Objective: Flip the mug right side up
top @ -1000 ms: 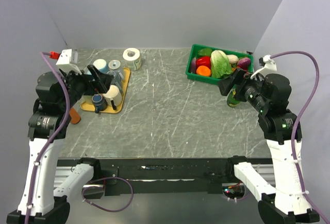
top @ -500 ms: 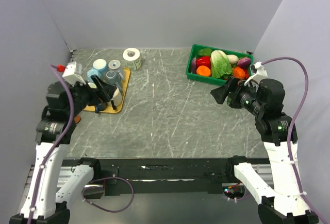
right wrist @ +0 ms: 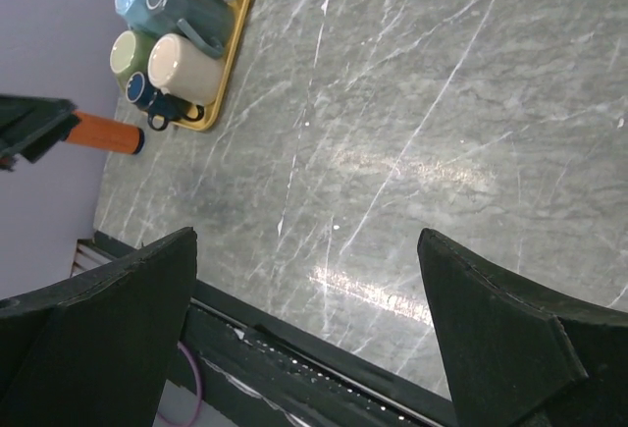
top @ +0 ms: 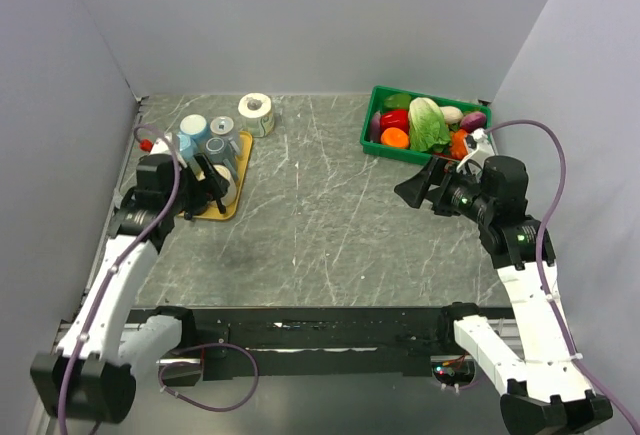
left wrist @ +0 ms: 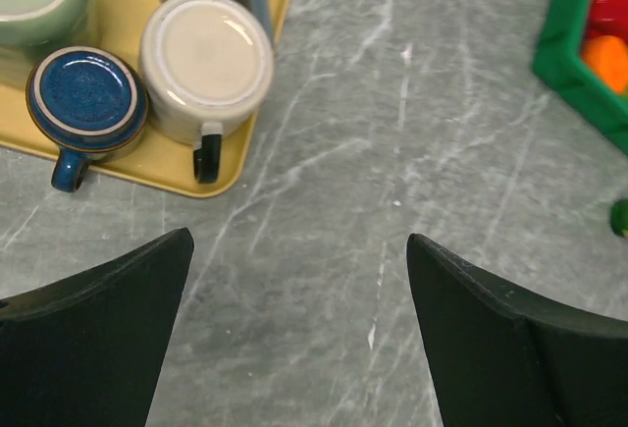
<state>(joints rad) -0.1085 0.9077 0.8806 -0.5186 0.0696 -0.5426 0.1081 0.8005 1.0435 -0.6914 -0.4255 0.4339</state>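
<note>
A cream mug (left wrist: 206,62) with a black handle stands base up at the near right corner of the yellow tray (left wrist: 147,174). It also shows in the top view (top: 226,183) and the right wrist view (right wrist: 186,69). A small dark blue mug (left wrist: 86,98) stands beside it and also looks base up. My left gripper (left wrist: 299,240) is open and empty, above the table just near and right of the cream mug; in the top view it (top: 212,180) hangs over the tray's edge. My right gripper (right wrist: 306,236) is open and empty over the table, far from the tray (top: 413,190).
The tray also holds a green mug (right wrist: 128,54), a grey-blue mug (right wrist: 182,5) and a light blue mug (top: 193,127). A paper roll (top: 257,113) stands behind the tray. A green crate (top: 377,103) of vegetables is at the back right. An orange bottle stands left of the tray.
My left arm has dropped and drawn in, its gripper staying by the tray's near right corner. My right gripper has moved left, away from the crate.
</note>
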